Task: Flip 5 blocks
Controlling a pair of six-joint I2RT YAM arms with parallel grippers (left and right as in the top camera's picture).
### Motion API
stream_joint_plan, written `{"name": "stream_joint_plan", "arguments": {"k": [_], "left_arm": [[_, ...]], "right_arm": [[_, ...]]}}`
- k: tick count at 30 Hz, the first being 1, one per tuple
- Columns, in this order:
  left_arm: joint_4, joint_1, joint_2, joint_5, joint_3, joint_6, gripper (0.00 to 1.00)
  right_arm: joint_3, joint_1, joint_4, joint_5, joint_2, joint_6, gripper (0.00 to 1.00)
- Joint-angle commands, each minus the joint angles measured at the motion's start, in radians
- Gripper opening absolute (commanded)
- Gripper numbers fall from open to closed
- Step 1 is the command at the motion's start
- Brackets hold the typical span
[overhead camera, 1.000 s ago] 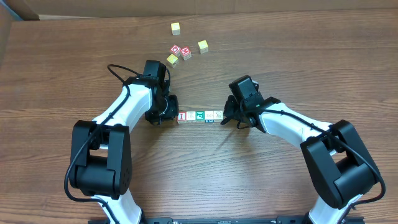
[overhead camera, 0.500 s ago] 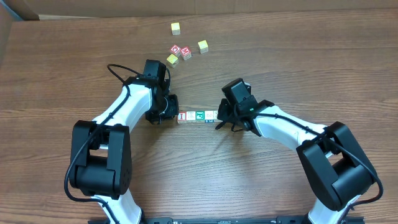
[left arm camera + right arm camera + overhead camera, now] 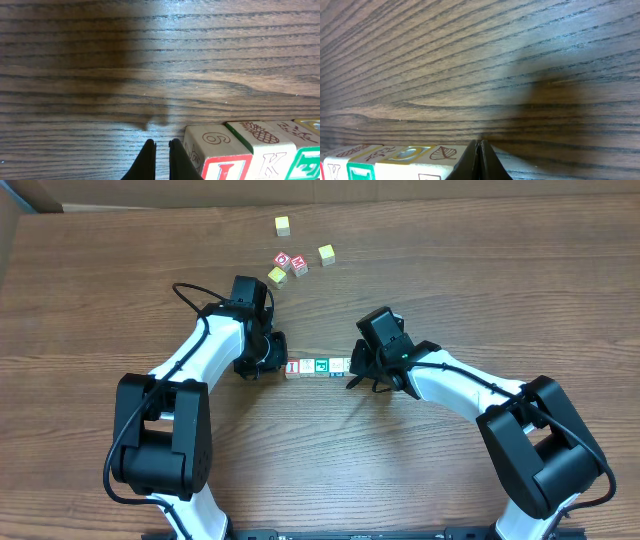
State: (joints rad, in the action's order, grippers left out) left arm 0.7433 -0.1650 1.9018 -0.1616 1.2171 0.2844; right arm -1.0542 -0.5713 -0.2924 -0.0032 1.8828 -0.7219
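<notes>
Several blocks [image 3: 320, 366] lie in a tight row at mid-table, whitish faces with red and green prints. My left gripper [image 3: 279, 365] is at the row's left end, my right gripper [image 3: 357, 370] at its right end. In the left wrist view the left gripper [image 3: 161, 144] is shut with nothing between its tips. One finger [image 3: 180, 160] rests beside the end block [image 3: 215, 147], which shows a 6 on top and a red letter in front. A pineapple block [image 3: 260, 136] follows it. In the right wrist view the right gripper [image 3: 481, 145] is shut, beside the leaf-printed block [image 3: 442, 153].
At the back of the table lie three yellow cubes [image 3: 283, 225], [image 3: 326, 254], [image 3: 277, 276] and two red cubes [image 3: 283, 260], [image 3: 300, 267]. A cardboard wall [image 3: 300, 190] runs along the table's far edge. The left arm's cable [image 3: 190, 292] loops above its forearm.
My right gripper has slid left up to the right end of the row and then stopped. The left arm has stayed where it was.
</notes>
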Motion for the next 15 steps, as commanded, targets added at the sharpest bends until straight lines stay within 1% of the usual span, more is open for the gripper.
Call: {"name": "stream_joint_plan", "arguments": {"k": [1, 9, 15], "left_arm": [[0.000, -0.008, 0.008, -0.006, -0.011, -0.015, 0.04], [-0.001, -0.039, 0.008, -0.003, -0.011, -0.015, 0.04], [-0.015, -0.048, 0.008, 0.012, -0.011, -0.014, 0.04]], "right_arm": [[0.006, -0.004, -0.004, -0.003, 0.010, -0.004, 0.04], [0.006, -0.004, -0.005, -0.050, 0.010, -0.004, 0.04], [0.006, -0.005, -0.008, -0.051, 0.010, -0.004, 0.04]]}}
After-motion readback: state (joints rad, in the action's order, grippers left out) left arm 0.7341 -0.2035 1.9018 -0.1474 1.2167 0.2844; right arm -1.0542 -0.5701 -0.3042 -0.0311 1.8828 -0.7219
